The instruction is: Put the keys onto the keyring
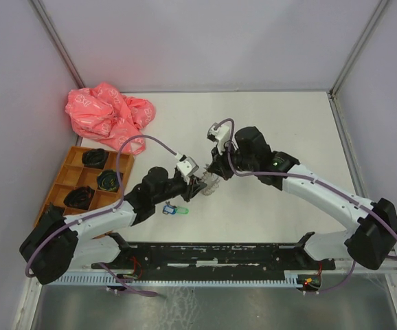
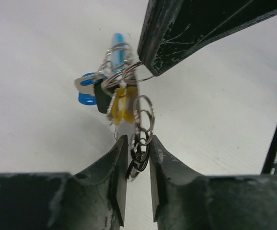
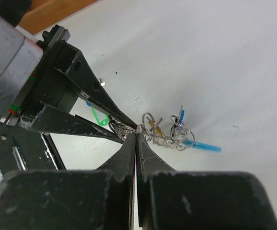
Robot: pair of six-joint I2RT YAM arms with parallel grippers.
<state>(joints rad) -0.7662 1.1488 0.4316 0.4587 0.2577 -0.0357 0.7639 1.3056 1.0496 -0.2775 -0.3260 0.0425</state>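
Threading step: keys and keyring hang bunched between both arms, above the worktop.
Left pincer: slightly open around the keys' lower rings.
Right pincer: clenched on the keyring.
Next: probably feed a ring onto the loop; green-tagged key waits below.

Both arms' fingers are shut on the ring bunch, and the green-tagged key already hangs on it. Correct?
No. The green-tagged key lies loose on the table, as the top view shows. Only the right gripper is shut on the ring bunch.
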